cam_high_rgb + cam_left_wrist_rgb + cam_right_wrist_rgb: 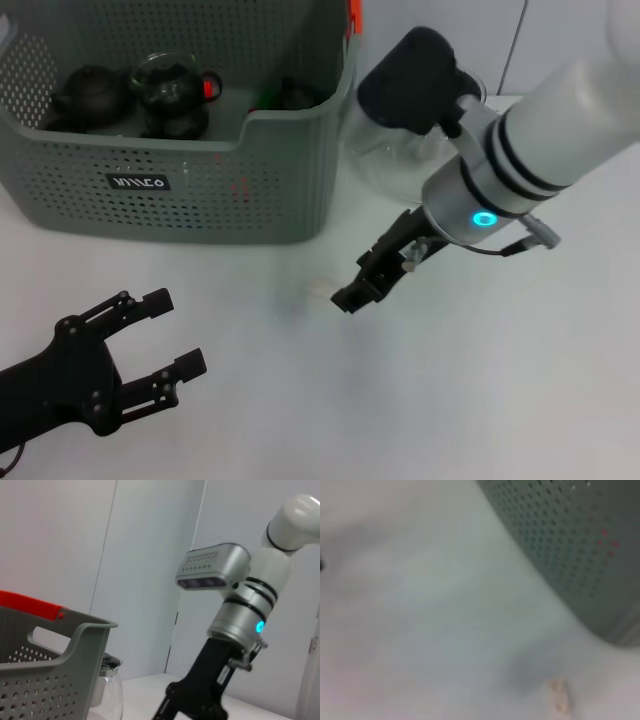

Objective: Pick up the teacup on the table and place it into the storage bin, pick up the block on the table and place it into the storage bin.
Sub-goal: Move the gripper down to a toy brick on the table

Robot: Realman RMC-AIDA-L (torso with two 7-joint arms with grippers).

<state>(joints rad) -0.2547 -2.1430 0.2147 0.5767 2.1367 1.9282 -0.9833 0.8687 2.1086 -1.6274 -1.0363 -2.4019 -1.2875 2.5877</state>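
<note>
- White tabletop (480,400), plain and matte; pale wall panels behind it in the left wrist view.
- block (321,291): small pale tan piece on the table, just off the right gripper's tip at about 9 o'clock from it, near the storage bin's front right corner. Right wrist view shows it (559,696) as oblong, lying flat; long axis runs roughly parallel to the bin wall. Blurred, so no finer detail.
- teacup: cannot pick out which dark item is the teacup; none seen on the open table.
- storage bin (200,205): grey-green perforated basket at 11 o'clock of the head view, dipped front rim, black label with white lettering on the front wall. Dark teapots and a glass pot sit inside.
- right gripper (358,288): black, low over the table, pointing toward 8 o'clock, tip just beside the block; can't tell if touching. Fingers look open with nothing between them.
- left gripper (178,335): at 7 o'clock of the head view, over the table, well apart from the block; fingers spread, holding nothing.
- glass teapot (395,160): clear, on the table just right of the bin, partly hidden by the right arm.
- Open room: bare table from 3 to 6 o'clock and between the two grippers; bin wall closes off the block's far side.
</note>
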